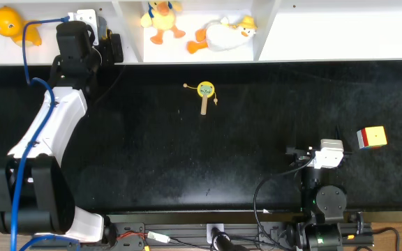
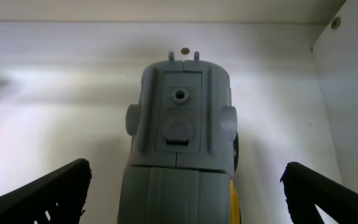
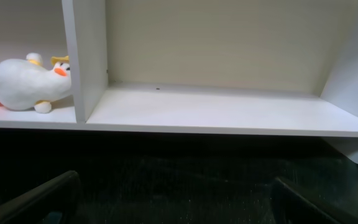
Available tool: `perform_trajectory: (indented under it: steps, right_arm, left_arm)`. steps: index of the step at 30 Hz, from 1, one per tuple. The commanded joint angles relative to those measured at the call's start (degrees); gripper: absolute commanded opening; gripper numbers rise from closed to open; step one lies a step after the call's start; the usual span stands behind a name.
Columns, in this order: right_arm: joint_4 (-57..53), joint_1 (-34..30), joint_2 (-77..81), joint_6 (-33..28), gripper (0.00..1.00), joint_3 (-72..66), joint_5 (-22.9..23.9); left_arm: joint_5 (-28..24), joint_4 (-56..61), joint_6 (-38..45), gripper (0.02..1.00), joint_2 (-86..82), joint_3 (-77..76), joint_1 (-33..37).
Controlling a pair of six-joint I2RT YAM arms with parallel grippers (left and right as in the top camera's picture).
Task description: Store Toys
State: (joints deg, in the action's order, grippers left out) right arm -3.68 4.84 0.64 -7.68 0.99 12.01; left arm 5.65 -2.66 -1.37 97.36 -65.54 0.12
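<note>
Left claw (image 2: 186, 165) sits inside the leftmost compartment of the white shelf (image 1: 326, 52), at the upper left of the top view, with its two fingers (image 2: 61, 186) spread wide apart. A grey toy truck (image 2: 180, 137) stands upright between them on the compartment floor. Its back panel, with a screw hole, faces the wrist camera, and a gap shows on each side, so neither finger touches it. An orange duck (image 1: 9, 24) rests in the same compartment, far to the upper left and well apart from the claw.

The middle compartment, at the top centre, holds a yellow duck plush (image 1: 162, 19) and, just to its right, a white goose plush (image 1: 223, 35) lying on its side.

On the black table (image 1: 117, 153), a small yellow rattle drum (image 1: 205, 93) with a wooden handle lies above the centre of the frame. A multicoloured cube (image 1: 372, 137) sits near the right edge.

The right claw (image 3: 176, 179) is at the lower right of the top view, close to the cube but not touching it. Its fingers are apart, and it points toward the shelf.
</note>
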Motion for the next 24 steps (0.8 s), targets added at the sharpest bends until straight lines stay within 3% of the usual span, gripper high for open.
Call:
perform_trajectory:
  steps: [1, 11, 17, 24]
  right_arm:
    - [0.3, -0.4, -0.4, 0.4, 0.996, -0.7, 0.0]
    - [0.3, -0.4, -0.4, 0.4, 0.993, -0.7, 0.0]
    - [0.3, -0.4, -0.4, 0.4, 0.996, -0.7, 0.0]
    - [0.3, -0.4, -0.4, 0.4, 0.996, -0.7, 0.0]
  left_arm:
    - [0.5, -2.9, -0.5, 0.996, -5.2, -1.1, 0.1]
    - [0.4, -25.2, -0.8, 0.998, -22.7, -1.1, 0.1]
    - [0.5, -43.0, -6.9, 0.998, -32.7, -0.9, -0.9]
    - [1.7, -47.8, -10.1, 0.998, -43.6, -0.6, -2.8]
